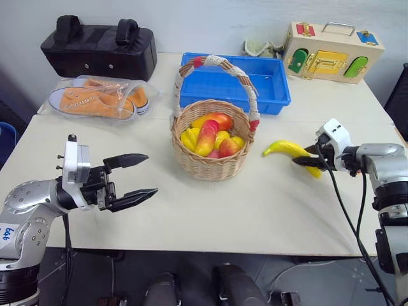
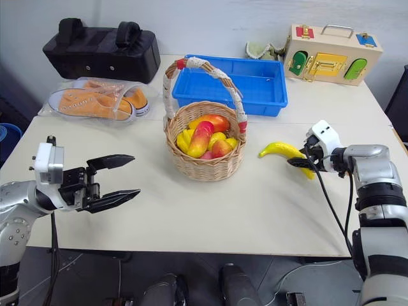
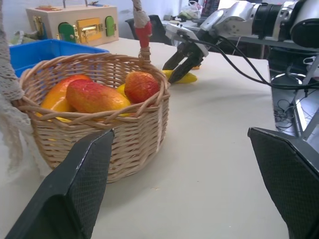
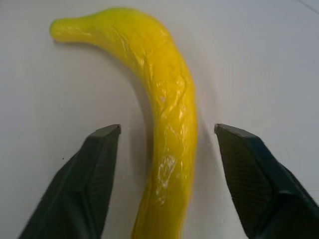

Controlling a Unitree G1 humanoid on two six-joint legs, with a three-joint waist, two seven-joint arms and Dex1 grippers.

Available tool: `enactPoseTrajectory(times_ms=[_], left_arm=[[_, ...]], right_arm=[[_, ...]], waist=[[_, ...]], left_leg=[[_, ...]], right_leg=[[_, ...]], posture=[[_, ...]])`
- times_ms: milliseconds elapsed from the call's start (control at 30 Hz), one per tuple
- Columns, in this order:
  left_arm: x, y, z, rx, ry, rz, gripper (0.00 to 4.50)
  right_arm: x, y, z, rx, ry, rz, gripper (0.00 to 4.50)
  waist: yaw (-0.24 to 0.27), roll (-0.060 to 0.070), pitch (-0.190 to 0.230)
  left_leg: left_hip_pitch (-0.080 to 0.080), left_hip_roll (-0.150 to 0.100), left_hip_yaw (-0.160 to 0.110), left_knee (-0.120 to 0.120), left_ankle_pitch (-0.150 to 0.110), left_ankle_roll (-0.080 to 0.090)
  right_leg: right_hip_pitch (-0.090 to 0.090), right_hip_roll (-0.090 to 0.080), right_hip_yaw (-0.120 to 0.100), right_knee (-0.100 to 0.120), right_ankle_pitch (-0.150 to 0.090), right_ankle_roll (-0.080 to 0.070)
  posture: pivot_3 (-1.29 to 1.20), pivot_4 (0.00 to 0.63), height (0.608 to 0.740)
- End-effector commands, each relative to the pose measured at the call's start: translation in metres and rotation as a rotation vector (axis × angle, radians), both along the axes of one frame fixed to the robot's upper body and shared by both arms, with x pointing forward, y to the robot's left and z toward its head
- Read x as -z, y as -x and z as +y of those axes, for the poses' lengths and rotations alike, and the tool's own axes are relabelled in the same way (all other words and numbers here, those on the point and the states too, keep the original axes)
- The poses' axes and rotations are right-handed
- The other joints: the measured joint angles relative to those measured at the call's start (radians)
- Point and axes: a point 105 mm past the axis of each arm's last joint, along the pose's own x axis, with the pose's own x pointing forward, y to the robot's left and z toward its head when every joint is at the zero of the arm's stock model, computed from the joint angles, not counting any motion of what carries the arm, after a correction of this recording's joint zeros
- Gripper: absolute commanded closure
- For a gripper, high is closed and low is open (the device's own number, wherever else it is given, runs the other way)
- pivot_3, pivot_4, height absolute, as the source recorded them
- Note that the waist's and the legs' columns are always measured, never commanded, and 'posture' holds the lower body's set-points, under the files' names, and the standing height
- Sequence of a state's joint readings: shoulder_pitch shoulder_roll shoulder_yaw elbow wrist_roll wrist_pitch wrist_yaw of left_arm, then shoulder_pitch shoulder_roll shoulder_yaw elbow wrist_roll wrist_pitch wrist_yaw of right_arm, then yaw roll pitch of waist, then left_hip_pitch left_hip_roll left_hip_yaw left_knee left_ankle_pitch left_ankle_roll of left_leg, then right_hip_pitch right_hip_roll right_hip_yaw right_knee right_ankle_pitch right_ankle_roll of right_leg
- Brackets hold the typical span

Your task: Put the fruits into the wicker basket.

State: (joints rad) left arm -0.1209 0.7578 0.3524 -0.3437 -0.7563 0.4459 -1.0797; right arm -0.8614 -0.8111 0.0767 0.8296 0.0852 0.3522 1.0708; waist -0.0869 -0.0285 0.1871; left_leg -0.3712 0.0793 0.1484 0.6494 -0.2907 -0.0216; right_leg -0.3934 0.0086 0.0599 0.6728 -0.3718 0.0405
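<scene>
A yellow banana [image 1: 285, 148] lies on the table to the right of the wicker basket [image 1: 210, 167]. My right gripper [image 1: 306, 157] straddles the banana's near end, and the right wrist view shows the banana [image 4: 169, 89] between the open fingers [image 4: 94, 169] with a gap on each side. Inside the basket lie a red-to-yellow mango [image 1: 207, 138] and several other fruits. To the basket's left, my left gripper [image 1: 152, 173] hovers wide open and empty, pointing at the basket [image 3: 99, 134].
A blue plastic tray [image 1: 271, 89] stands just behind the basket. Orange shoes in a clear bag [image 1: 95, 99] and a black bag [image 1: 99, 48] lie at the back left. At the back right stands a wooden latch box [image 1: 331, 54].
</scene>
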Motion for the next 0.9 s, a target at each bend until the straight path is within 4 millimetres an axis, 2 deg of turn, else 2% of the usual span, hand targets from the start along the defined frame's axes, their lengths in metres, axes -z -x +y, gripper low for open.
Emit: enactPoseTrajectory(times_ms=[33, 133, 167, 267, 367, 433, 533, 600, 700, 767, 900], left_arm=[[-0.019, 0.008, -0.009, 0.038, 0.002, -0.075, 0.00], [-0.028, 0.008, -0.011, 0.043, 0.007, -0.106, 0.00], [-0.031, 0.010, -0.013, 0.057, 0.016, -0.098, 0.00], [-0.031, 0.016, -0.016, 0.106, 0.014, -0.062, 0.00], [-0.027, 0.013, -0.014, 0.092, 0.020, -0.045, 0.00], [-0.024, 0.007, -0.007, 0.054, 0.019, -0.052, 0.00], [-0.020, -0.004, 0.008, -0.042, 0.021, -0.085, 0.00], [-0.019, -0.007, 0.017, -0.092, 0.048, -0.080, 0.00], [-0.015, -0.012, 0.029, -0.170, 0.077, -0.076, 0.00], [-0.013, -0.012, 0.032, -0.203, 0.097, -0.070, 0.00], [-0.011, -0.012, 0.028, -0.205, 0.116, -0.059, 0.00]], right_arm=[[-0.006, 0.004, -0.010, -0.001, -0.012, 0.006, 2.73], [-0.011, 0.015, -0.009, -0.079, -0.052, -0.015, 3.78], [-0.016, 0.020, -0.007, -0.116, -0.084, -0.034, 3.96], [-0.031, 0.036, 0.001, -0.235, -0.123, -0.116, 3.98], [-0.039, 0.065, 0.009, -0.326, -0.120, -0.108, 3.98], [-0.047, 0.091, 0.029, -0.417, -0.141, -0.079, 3.98], [-0.062, 0.130, 0.084, -0.572, -0.236, -0.048, 3.98], [-0.070, 0.144, 0.117, -0.653, -0.276, -0.085, 3.98], [-0.082, 0.140, 0.163, -0.670, -0.346, -0.155, 3.98], [-0.095, 0.118, 0.192, -0.580, -0.372, -0.226, 3.98], [-0.107, 0.084, 0.225, -0.415, -0.383, -0.284, 3.98]], waist=[[0.000, 0.000, 0.000], [0.000, 0.000, 0.000], [0.001, 0.000, 0.000], [0.003, 0.000, 0.000], [0.004, 0.001, 0.001], [0.005, 0.001, 0.001], [-0.005, 0.001, 0.001], [-0.016, 0.001, 0.001], [-0.023, -0.002, 0.001], [-0.029, -0.003, 0.001], [-0.018, -0.004, 0.000]], left_leg=[[0.000, 0.000, 0.000, 0.000, 0.000, 0.000], [0.001, 0.000, 0.000, 0.001, 0.000, 0.000], [0.001, 0.000, 0.000, 0.001, 0.000, 0.000], [0.000, 0.000, -0.001, 0.000, 0.000, 0.000], [0.000, 0.000, -0.001, 0.000, 0.000, 0.000], [0.000, 0.000, -0.002, -0.001, 0.000, 0.000], [0.001, 0.001, -0.002, -0.001, 0.001, -0.002], [0.002, 0.001, -0.002, -0.001, 0.001, -0.002], [0.002, 0.001, -0.003, -0.001, 0.001, -0.002], [0.001, 0.001, -0.003, -0.001, 0.001, -0.002], [-0.002, 0.001, -0.003, -0.001, 0.002, -0.003]], right_leg=[[0.000, 0.000, 0.000, 0.000, 0.000, 0.000], [0.001, 0.000, 0.000, 0.001, 0.000, 0.000], [0.001, 0.000, 0.000, 0.001, 0.000, 0.000], [0.001, 0.000, 0.000, 0.000, 0.000, 0.000], [0.001, 0.000, 0.000, 0.000, 0.000, 0.001], [0.001, 0.000, -0.001, 0.000, 0.000, 0.001], [0.001, 0.001, -0.001, 0.001, 0.000, 0.001], [0.001, 0.001, -0.001, 0.003, 0.000, 0.001], [0.001, 0.001, -0.001, 0.004, 0.000, 0.000], [0.001, 0.001, -0.001, 0.004, 0.000, 0.000], [-0.004, 0.001, -0.002, 0.005, 0.000, 0.000]], posture=[[0.00, 0.150, 0.740], [0.00, 0.150, 0.740], [0.00, 0.150, 0.740], [0.00, 0.150, 0.740], [0.00, 0.150, 0.740], [0.00, 0.150, 0.740], [0.00, 0.150, 0.740], [0.00, 0.150, 0.740], [0.00, 0.150, 0.740], [0.00, 0.150, 0.740], [0.00, 0.150, 0.740]])
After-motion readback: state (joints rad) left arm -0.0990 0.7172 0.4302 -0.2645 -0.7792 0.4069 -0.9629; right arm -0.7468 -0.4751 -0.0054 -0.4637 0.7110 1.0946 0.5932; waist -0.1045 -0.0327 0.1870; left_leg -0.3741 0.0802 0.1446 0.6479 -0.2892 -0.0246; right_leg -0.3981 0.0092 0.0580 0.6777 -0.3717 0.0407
